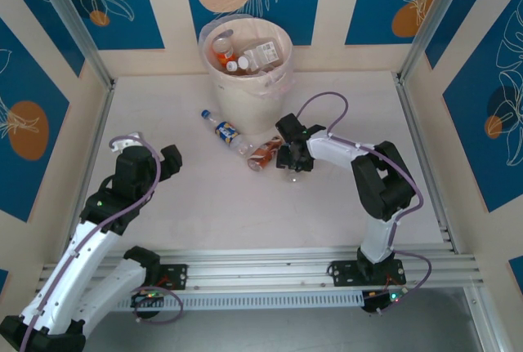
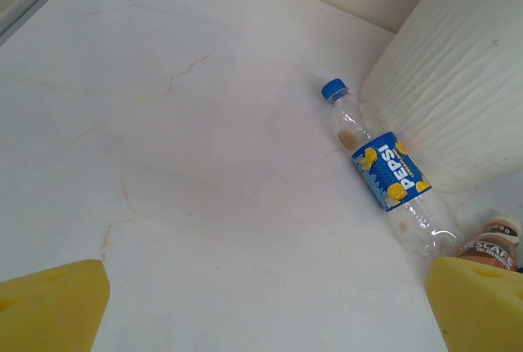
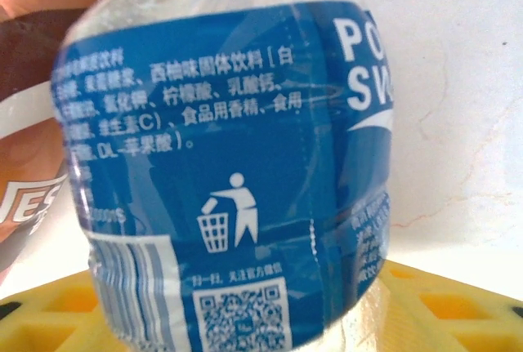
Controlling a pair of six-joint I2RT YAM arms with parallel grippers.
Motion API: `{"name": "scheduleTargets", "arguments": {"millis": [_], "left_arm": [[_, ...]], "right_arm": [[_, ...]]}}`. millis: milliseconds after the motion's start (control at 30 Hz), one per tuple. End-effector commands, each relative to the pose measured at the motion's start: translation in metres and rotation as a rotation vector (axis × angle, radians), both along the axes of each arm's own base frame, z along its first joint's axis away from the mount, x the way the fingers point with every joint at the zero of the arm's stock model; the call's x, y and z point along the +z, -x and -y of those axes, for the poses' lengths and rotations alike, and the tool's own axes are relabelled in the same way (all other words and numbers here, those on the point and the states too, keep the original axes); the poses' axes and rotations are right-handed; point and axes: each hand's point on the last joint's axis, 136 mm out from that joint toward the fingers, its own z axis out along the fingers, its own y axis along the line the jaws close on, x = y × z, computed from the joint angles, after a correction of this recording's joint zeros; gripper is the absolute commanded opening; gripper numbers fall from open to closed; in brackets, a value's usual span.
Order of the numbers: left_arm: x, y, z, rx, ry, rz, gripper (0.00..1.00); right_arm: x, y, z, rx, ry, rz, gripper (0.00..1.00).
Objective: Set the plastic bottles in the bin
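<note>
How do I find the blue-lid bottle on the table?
Look for the big pale round bin at the back of the table. Just in front of it, lying on its side, is the Pepsi bottle. It is clear with a blue cap and a blue label with yellow blobs, while the neighbouring bottle has a brown label.

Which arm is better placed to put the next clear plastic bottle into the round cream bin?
Right. The right gripper is right at the blue-labelled clear plastic bottle, close to the round cream plastic bin; the left gripper hangs open, well apart from any bottle.
</note>
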Motion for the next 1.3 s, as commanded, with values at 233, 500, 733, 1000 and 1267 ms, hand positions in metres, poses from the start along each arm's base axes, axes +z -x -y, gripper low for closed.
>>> {"name": "scheduleTargets", "arguments": {"millis": [233,500,733,1000,1267], "left_arm": [[0.0,-0.001,0.0,0.012,0.019,0.009,0.99],[0.0,-0.002,0.002,0.004,0.025,0.01,0.99],[0.001,-0.005,0.005,-0.007,0.029,0.014,1.0],[0.0,-0.009,0.01,-0.026,0.033,0.002,0.99],[0.002,-0.01,0.012,-0.036,0.043,0.008,0.99]], "right_arm": [[0.076,0.002,0.021,-0.003,0.021,0.165,0.56],[0.16,0.006,0.03,0.014,-0.012,0.342,0.54],[0.248,-0.002,0.019,0.095,-0.088,0.519,0.52],[0.339,-0.039,-0.018,0.237,-0.146,0.723,0.51],[0.368,-0.091,-0.062,0.359,-0.163,0.83,0.51]]}}
